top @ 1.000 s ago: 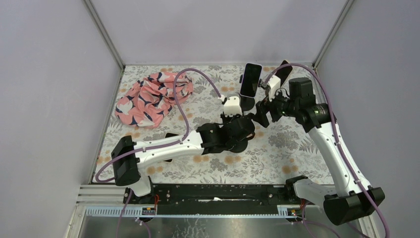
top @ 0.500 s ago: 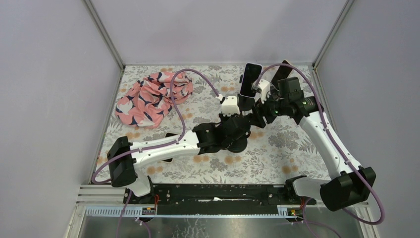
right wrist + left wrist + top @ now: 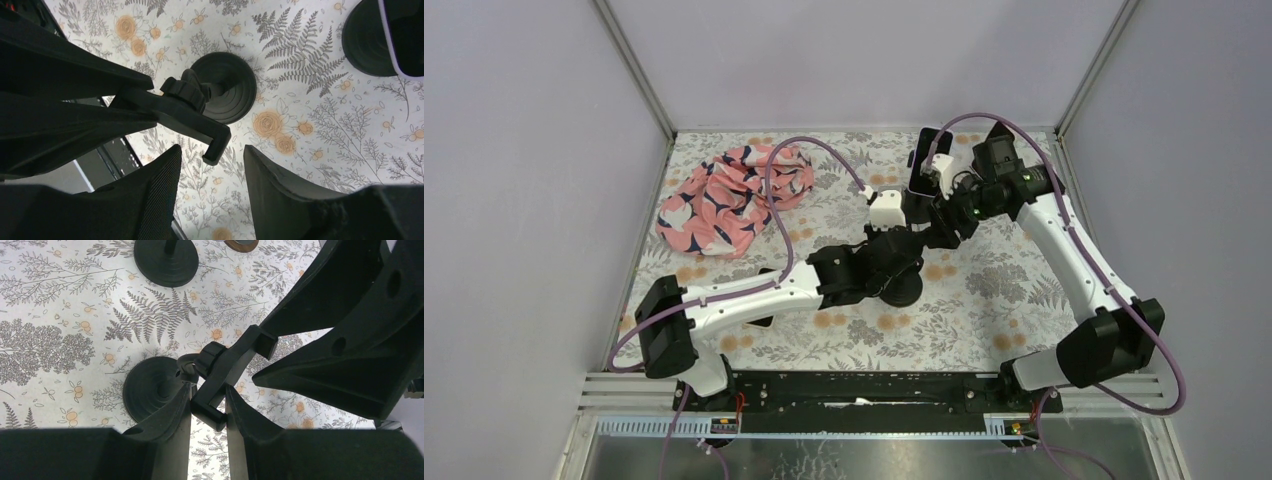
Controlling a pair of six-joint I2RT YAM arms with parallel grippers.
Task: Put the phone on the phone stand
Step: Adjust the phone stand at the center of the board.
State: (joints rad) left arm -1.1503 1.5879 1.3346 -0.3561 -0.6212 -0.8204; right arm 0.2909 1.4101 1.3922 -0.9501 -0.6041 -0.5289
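Fingers (image 3: 170, 415) of the left gripper (image 3: 207, 395) clenched the phone stand (image 3: 225, 365) bracket; the right gripper (image 3: 211, 152) hung released, flanking its tip.

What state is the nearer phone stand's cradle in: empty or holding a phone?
Empty. The cradle is bare in both wrist views; the phone stands apart.

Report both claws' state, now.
Left claw: closed on the phone stand.
Right claw: open, gripping nothing.

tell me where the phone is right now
In the top view the phone stands upright near the far edge of the table, right of centre, just beyond the right gripper.
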